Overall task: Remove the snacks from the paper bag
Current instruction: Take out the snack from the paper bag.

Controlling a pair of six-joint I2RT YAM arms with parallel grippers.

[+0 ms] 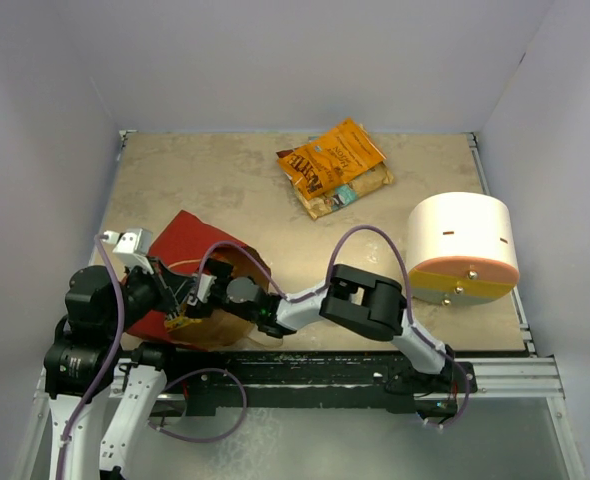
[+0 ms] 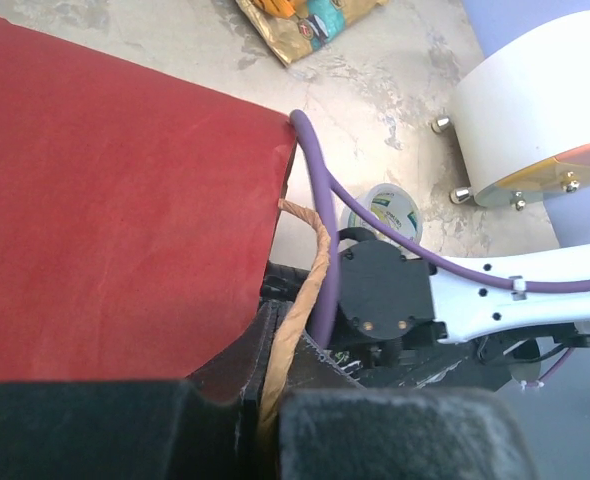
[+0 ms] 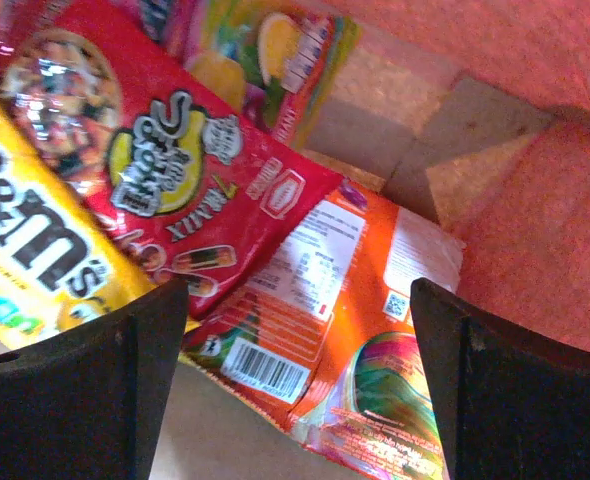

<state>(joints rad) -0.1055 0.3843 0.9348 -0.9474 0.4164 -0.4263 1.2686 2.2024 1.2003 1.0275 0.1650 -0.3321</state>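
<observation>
The paper bag (image 1: 187,248) lies at the near left, red outside; it also fills the left part of the left wrist view (image 2: 105,200). My left gripper (image 2: 265,372) is shut on the bag's tan loop handle (image 2: 303,290) at the mouth (image 1: 182,316). My right gripper (image 3: 295,370) is open inside the bag, its fingers (image 3: 85,385) either side of an orange packet (image 3: 360,330). A red packet (image 3: 175,170), a yellow one (image 3: 30,260) and a colourful one (image 3: 260,55) lie beside it. An orange-brown packet (image 1: 332,153) and a golden-tan packet (image 1: 353,186) lie on the table at the back.
A cream-white cylinder with an orange base (image 1: 462,247) stands at the right, also in the left wrist view (image 2: 540,105). A small tape roll (image 2: 385,212) lies by the right arm's wrist (image 2: 390,295). A purple cable (image 2: 320,230) runs past the bag's edge.
</observation>
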